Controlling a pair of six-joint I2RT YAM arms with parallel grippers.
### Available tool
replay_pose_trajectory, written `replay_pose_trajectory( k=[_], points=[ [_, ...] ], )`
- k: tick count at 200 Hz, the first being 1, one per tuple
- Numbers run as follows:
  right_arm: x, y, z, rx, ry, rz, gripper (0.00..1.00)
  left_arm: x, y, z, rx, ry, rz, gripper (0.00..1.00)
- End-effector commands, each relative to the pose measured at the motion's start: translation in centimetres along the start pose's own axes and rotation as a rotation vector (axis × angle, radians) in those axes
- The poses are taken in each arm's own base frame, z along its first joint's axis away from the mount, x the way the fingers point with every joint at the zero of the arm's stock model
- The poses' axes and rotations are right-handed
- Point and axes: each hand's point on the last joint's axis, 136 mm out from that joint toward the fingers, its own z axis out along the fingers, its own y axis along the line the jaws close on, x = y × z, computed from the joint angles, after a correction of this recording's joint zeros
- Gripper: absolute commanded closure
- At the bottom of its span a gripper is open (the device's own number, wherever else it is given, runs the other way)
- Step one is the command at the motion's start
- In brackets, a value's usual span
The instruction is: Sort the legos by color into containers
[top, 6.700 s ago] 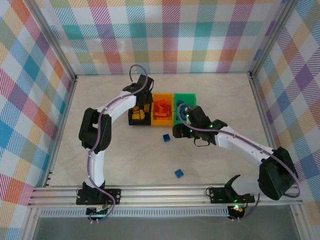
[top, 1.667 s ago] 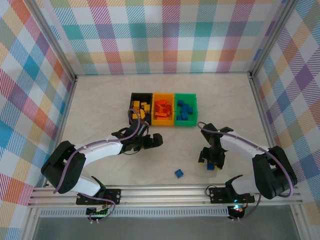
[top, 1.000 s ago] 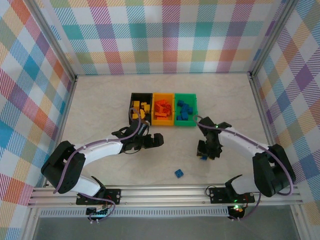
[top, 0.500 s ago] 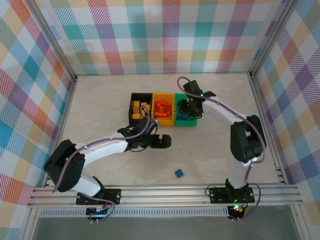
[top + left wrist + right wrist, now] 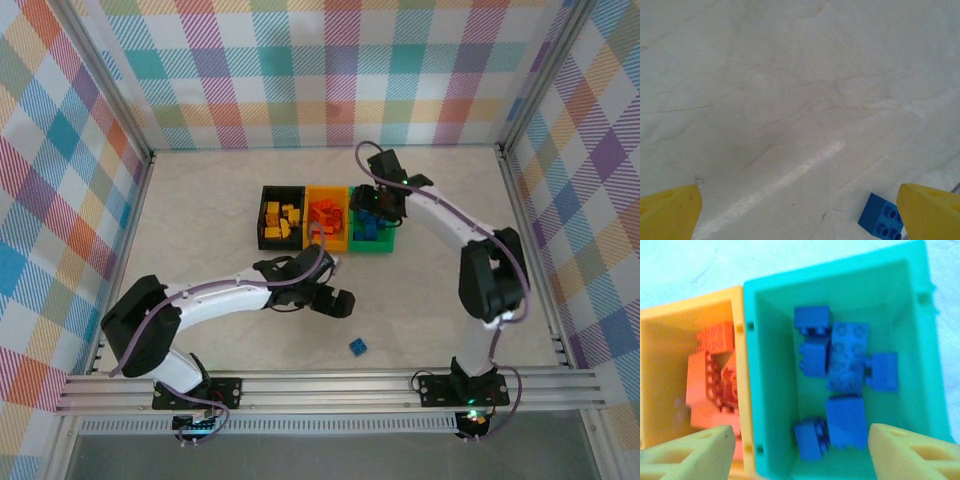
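Sorting is judged nearly complete. In the top view, the three joined containers sit in a row mid-counter (image 5: 200, 200). The black bin (image 5: 263, 240) holds yellow legos (image 5: 283, 220), the orange-yellow bin (image 5: 327, 247) holds orange-red legos (image 5: 322, 214), and the green bin (image 5: 372, 249) holds blue legos (image 5: 364, 230). The right wrist view shows several blue pieces lying loose on the green bin's floor. The right claw (image 5: 802, 455) hangs directly above that bin, its fingers parted and nothing between them: released. The one loose piece that can be made out is a single blue lego (image 5: 358, 346), on the counter near the front edge and well apart from the bins. The left claw (image 5: 335, 300) sits low over the counter between the bins and that piece, spread wide and empty. In the left wrist view, the piece lies just beside the right-hand fingertip (image 5: 930, 210) and is not yet between the fingers. Remaining work, as judged: grasp this piece and deposit it in the green bin.
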Motion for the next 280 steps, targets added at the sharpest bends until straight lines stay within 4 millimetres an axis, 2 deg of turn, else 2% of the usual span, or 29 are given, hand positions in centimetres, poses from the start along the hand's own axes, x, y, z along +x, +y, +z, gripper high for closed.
replay_pose_trajectory(
  k=[1,27,65,120,155,233,259,280],
  points=[
    [0.7,-0.7,-3.0,-0.033,-0.051,0.005,0.28,1.3,-3.0,0.7,0.05,0.067,0.157,0.0],
    [3.4,-2.6,-4.6,-0.031,-0.049,0.015,0.28,3.5,-5.7,2.4,0.086,0.147,0.279,0.06],
    [5.5,-4.6,-6.2,-0.029,-0.054,0.041,0.27,5.8,-6.9,4.7,0.036,0.229,0.409,0.13],
    [6.1,-6.3,-7.1,-0.023,-0.069,0.075,0.27,8.7,-7.2,5.2,-0.019,0.29,0.522,0.22],
    [6.3,-6.9,-6.8,-0.027,-0.061,0.097,0.27,9.7,-6.2,5.5,-0.072,0.304,0.564,0.34],
    [6.0,-7.8,-6.8,-0.023,-0.072,0.124,0.26,9.1,-5.9,5.7,-0.147,0.239,0.619,0.61],
    [6.1,-8.0,-7.0,-0.021,-0.077,0.126,0.27,7.7,-6.2,5.0,-0.155,0.175,0.604,0.68],
    [6.2,-8.3,-7.1,-0.017,-0.082,0.135,0.26,5.6,-6.1,3.8,-0.162,0.097,0.566,0.71]
  ],
)
